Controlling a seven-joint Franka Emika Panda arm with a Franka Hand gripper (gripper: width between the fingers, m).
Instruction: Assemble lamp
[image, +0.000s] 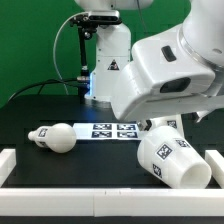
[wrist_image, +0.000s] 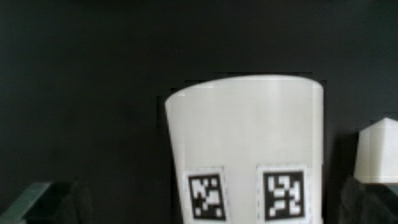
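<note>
The arm (image: 165, 70) is leaning in over the black worktop (image: 30, 110), filling the exterior view from twelve round to three o'clock. The shade (image: 172, 158) is lying on its side at about four o'clock from the marker board (image: 115, 130), tags facing up, right under the arm's wrist. The bulb (image: 55, 137) is lying on its side well apart from the shade, at nine o'clock from the marker board, its tagged neck pointing away from the board.

Through the wrist view, the camera is looking down at a slant on the shade (wrist_image: 249, 150), and two square tags are showing on the end nearer the lens. A small white block (wrist_image: 377, 150) is sitting just beside the shade with a dark gap between them; I cannot tell what it is.

As for the hand, both dark fingers are peeking in at the frame's edge, clear of the shade. The hand is standing fully open.
</note>
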